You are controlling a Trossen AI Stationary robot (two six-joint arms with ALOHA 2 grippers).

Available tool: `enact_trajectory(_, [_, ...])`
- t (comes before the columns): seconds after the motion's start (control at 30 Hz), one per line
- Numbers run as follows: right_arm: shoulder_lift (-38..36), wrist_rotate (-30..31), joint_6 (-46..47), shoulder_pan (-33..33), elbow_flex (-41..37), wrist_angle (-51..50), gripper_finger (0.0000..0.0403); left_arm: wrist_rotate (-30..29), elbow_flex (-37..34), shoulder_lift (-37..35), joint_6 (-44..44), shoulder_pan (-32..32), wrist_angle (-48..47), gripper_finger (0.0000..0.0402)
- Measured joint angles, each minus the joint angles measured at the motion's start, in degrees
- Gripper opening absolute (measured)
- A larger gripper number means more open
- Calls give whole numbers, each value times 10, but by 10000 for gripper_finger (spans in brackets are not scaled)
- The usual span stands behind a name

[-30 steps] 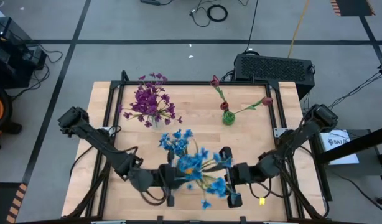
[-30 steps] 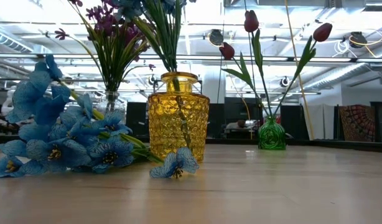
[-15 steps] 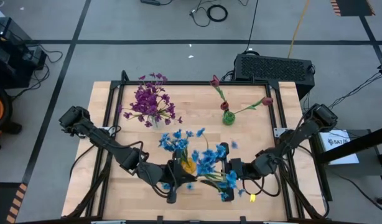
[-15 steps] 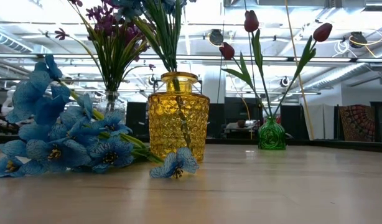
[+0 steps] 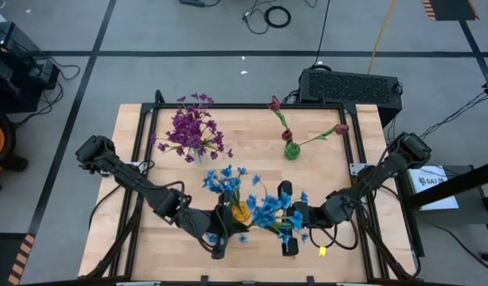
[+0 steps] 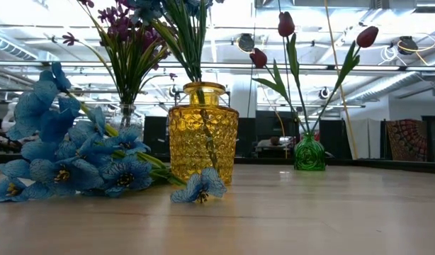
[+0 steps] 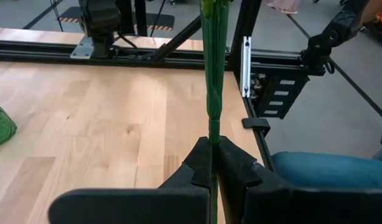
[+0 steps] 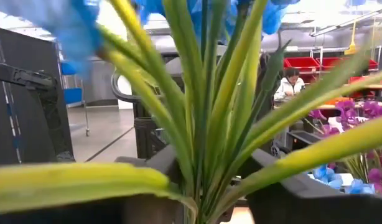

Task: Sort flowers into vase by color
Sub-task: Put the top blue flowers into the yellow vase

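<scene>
Little writing here is readable; a white label at the high view's right edge seems to start "SA", but the rest is too small to make out. I count three vases: a yellow vase point(image 5: 240, 212) at lower centre with blue flowers point(image 5: 225, 180), a clear vase point(image 6: 125, 115) at upper left with purple flowers point(image 5: 192, 127), and a green vase point(image 5: 292, 150) at upper right with three dark red tulips point(image 6: 285, 24). My left gripper point(image 7: 212, 154) is pinched together on one green stem point(image 7: 211, 74). My right gripper point(image 5: 286, 218), lower centre, is closing on a blue bunch point(image 5: 277, 210), leaves hiding its fingertips.
</scene>
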Motion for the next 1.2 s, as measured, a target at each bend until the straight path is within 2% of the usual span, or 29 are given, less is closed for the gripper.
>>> enact_trajectory(0.23, [0,-1,0,1,0,0,25,0,0,0,0,0,-1,20])
enact_trajectory(0.3, [0,-1,-3,1,0,0,11,0,0,0,1,0,-1,26])
enact_trajectory(0.5, [-3,0,-6,7,0,-3,13,-4,0,0,-4,-4,5,52])
enact_trajectory(0.73, [-53,9,-28,42,0,-42,5,-26,0,-8,-4,-25,-1,121])
enact_trajectory(0.9, [-82,72,-49,76,0,-96,5,-32,0,-24,-4,-50,-23,161])
enact_trajectory(1.0, [-84,111,-55,84,-1,-120,5,-32,0,-29,-4,-72,-44,168])
enact_trajectory(1.1, [-83,108,-33,73,-21,-114,5,-32,0,-31,-20,-96,-66,168])
enact_trajectory(1.2, [-68,105,8,46,-52,-97,5,-30,0,-25,-75,-125,-117,168])
